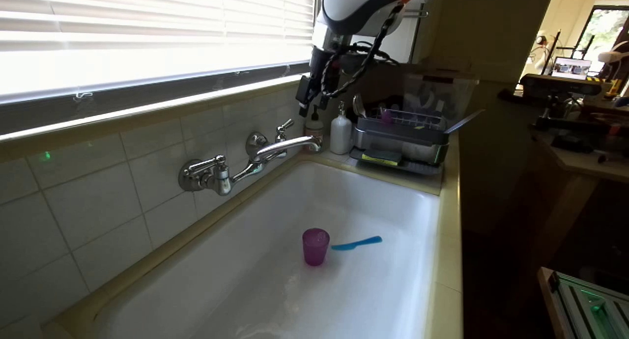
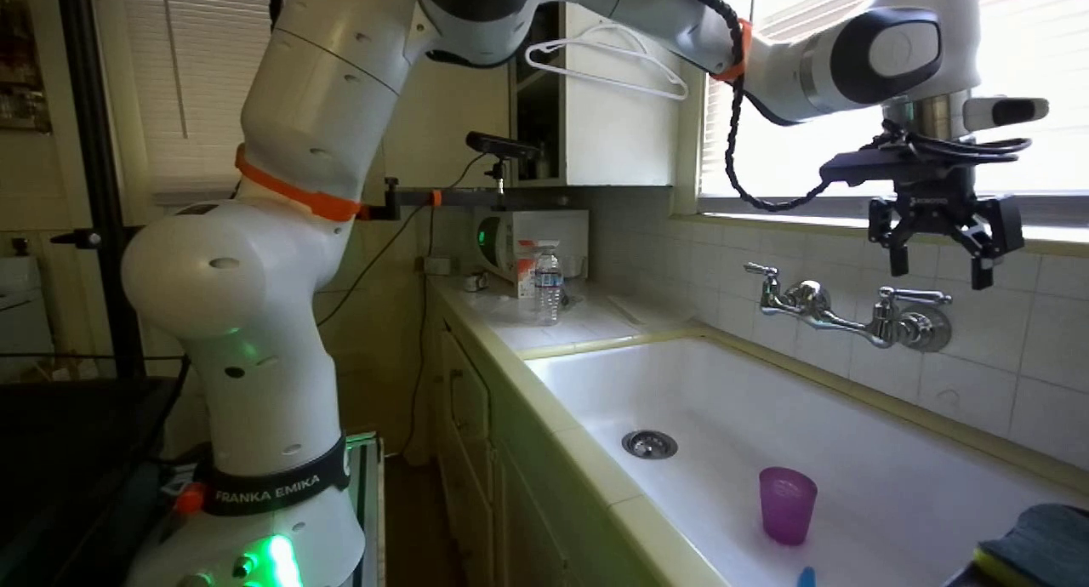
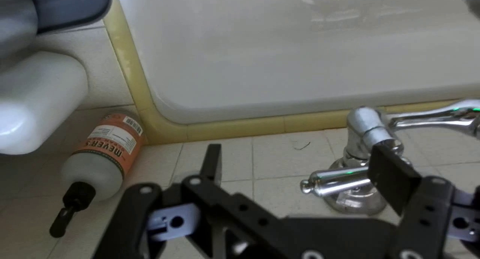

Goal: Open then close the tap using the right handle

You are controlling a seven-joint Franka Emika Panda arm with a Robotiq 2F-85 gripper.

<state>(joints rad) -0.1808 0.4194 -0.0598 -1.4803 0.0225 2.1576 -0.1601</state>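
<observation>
Black two-fingered claw (image 2: pixel 941 270): held up high on the end of the white robot arm (image 2: pixel 272 374); its grip is loose, with the two fingers (image 3: pixel 213 161) spread wide apart.

Shiny silver metal right tap handle (image 3: pixel 337 182): fixed at the white tiled wall (image 1: pixel 93 221), just under the claw; a small gap is seen between claw and handle in both exterior views, and in the wrist view part of the handle is covered by one finger.

Curved silver metal spout (image 1: pixel 290 144): set next to the right handle and bent out from the wall.

Orange-labelled soap bottle with a black pump (image 3: pixel 107 146): stood in the corner, on the white-tiled bench with a yellow edge (image 1: pixel 448 240); the word MEYER'S can be read on the label.

White round pump bottle (image 1: pixel 340 135): placed next to the soap bottle, on the bench.

Shiny silver metal left tap handle (image 1: pixel 206 165): fixed at the same wall, on the other side of the spout.

Silver and grey dish rack (image 1: pixel 400 145): put past the white bottle; a yellow and dark grey sponge (image 1: pixel 381 157) is laid in front of it.

Big deep white sink (image 1: pixel 221 280): set into the bench, below the spout.

See-through purple cup (image 1: pixel 315 249): stood upright on the sink floor.

Long thin blue knife (image 1: pixel 357 243): laid flat just beside the cup.

Round silver drain (image 2: pixel 649 444): seen in the sink floor, apart from the cup.

Clear plastic water bottle (image 2: pixel 549 289): stood on the bench, past the drain end of the sink.

White boxy microwave (image 2: pixel 557 230): placed behind the water bottle, with a green light shown on its front.
</observation>
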